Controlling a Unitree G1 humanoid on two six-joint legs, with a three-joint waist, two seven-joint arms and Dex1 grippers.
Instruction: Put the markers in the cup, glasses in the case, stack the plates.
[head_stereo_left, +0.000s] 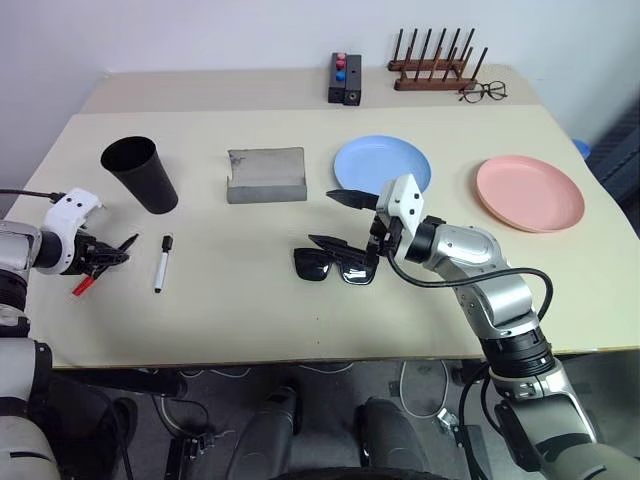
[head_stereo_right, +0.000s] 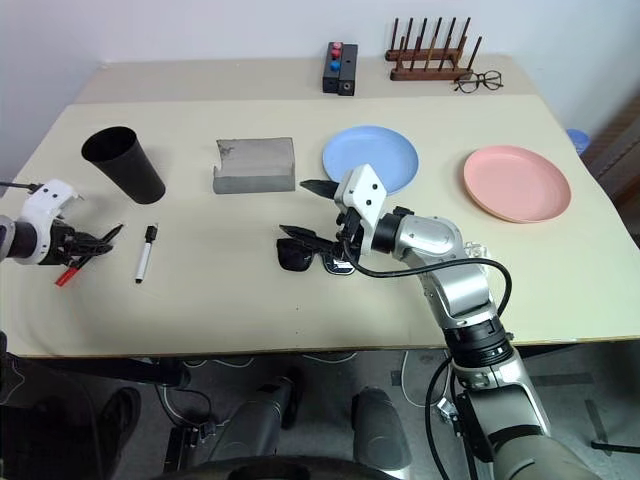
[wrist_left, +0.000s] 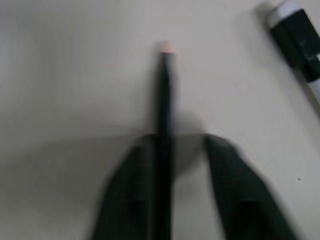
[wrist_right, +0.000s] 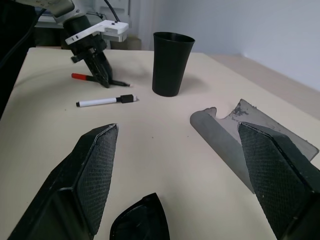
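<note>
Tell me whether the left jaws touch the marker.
Touching: right wrist view shows the left gripper closing on the red-capped marker; left wrist view shows it between them.

A: The beige table (head_stereo_left: 300, 320) carries a tall black plastic cup (head_stereo_left: 141, 173), a flat grey case (head_stereo_left: 266, 175) and black sunglasses (head_stereo_left: 333, 266).

B: Also a white black-capped marker (head_stereo_left: 161, 264), light blue plate (head_stereo_left: 381, 164), salmon pink plate (head_stereo_left: 529, 193).

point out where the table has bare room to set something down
Bare table along the near edge, below the sunglasses and the loose marker; also between the grey case and black cup, and between the blue plate and pink plate. Crowded around the right hand over the sunglasses.
</note>
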